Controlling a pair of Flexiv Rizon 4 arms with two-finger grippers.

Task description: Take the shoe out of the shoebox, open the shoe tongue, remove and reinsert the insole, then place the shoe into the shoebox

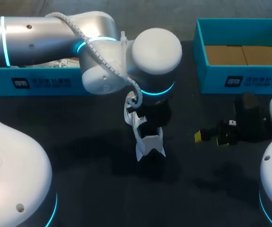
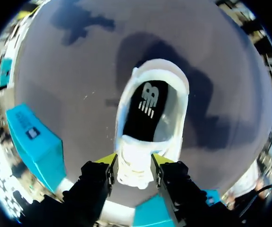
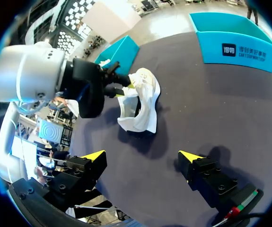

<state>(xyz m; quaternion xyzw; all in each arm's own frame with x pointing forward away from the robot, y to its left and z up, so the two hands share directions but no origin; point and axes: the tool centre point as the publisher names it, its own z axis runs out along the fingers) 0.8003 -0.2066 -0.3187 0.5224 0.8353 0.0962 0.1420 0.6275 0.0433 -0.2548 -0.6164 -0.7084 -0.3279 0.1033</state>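
Note:
A white shoe (image 1: 148, 143) hangs just above the dark table, held by one end of its upper in my left gripper (image 1: 146, 126), which is shut on it. In the left wrist view the yellow-tipped fingers (image 2: 108, 160) press that white end from both sides, and the shoe (image 2: 160, 67) hangs away from them with its black insole (image 2: 145, 111) showing inside. My right gripper (image 1: 213, 137) is open and empty, well above the table to the shoe's right. From the right wrist, the shoe (image 3: 143, 109) is ahead of the right gripper (image 3: 143, 156), apart from it.
An open teal shoebox (image 1: 242, 78) with brown card inside stands at the back right. A second teal box (image 1: 41, 81) holding white paper sits at the back left, partly behind my left arm. Both also show in the right wrist view.

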